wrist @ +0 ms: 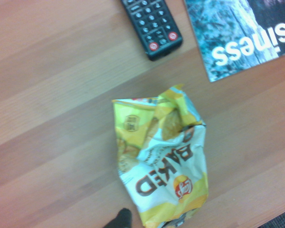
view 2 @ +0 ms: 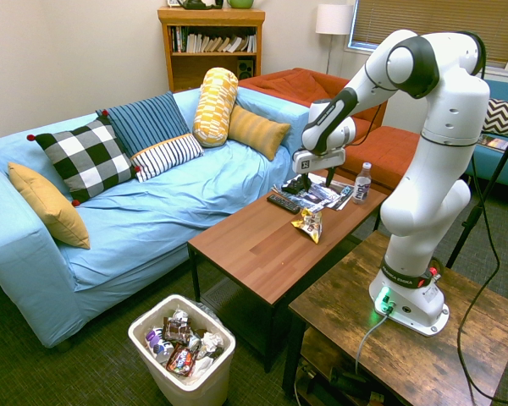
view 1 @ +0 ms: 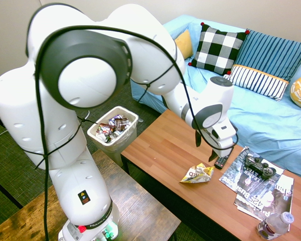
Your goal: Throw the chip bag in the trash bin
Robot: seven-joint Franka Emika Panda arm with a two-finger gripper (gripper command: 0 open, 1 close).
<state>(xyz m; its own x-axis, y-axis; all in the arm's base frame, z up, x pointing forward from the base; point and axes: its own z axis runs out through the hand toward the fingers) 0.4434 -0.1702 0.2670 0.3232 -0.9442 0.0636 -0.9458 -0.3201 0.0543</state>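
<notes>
A white trash bin (view 2: 183, 356) stands on the dark carpet nearest the second exterior camera, beside the end of a low wooden table (view 2: 254, 245), and it holds shiny crumpled wrappers (view 2: 179, 343). On the table, near the edge that faces the robot's stand, lies the chip bag (view 2: 308, 222), a crumpled yellow and white packet with brown lettering, resting on the bare wood and touched by nothing. The tool (view 2: 295, 185) hangs above the table, pointing straight down, with its two dark fingers (view 1: 213, 154) spread apart and empty. It is above the near side of the bag, short of the black remote control (view 2: 282, 202). The remote lies beside a pair of magazines (view 2: 320, 193), with a dark game controller (view 1: 259, 165) resting on top of them. A small plastic bottle (view 2: 364, 183) stands at the table's far corner. Behind the table runs a light blue sofa (view 2: 144, 211) with checked, striped and yellow cushions. A wooden bookshelf (view 2: 210, 42) stands against the back wall.
</notes>
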